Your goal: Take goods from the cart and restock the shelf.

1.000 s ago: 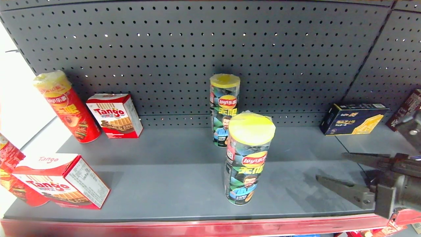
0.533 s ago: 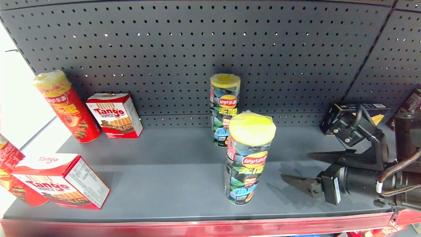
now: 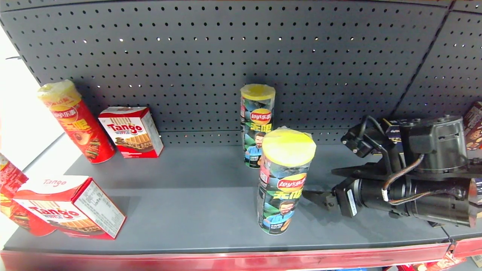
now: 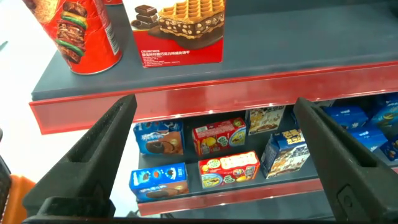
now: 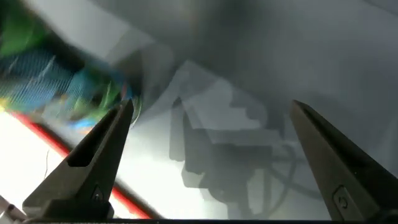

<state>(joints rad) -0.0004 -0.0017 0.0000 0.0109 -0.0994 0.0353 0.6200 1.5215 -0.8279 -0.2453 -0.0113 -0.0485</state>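
Observation:
Two chip cans with yellow lids stand upright on the grey shelf: a front can and a rear can by the pegboard. My right gripper lies low over the shelf just right of the front can, open, fingers pointing at it with nothing between them. In the right wrist view this gripper is spread wide, with the can a blur off to one side. My left gripper is open and empty in front of the shelf's red front edge.
At the shelf's left stand a red chip can and a wafer box; another wafer box and a red can sit at the front left. The pegboard closes the back. A lower shelf holds several small boxes.
My right gripper has slid left along the shelf, staying open, and now sits close beside the front can. The cans and boxes have not moved.

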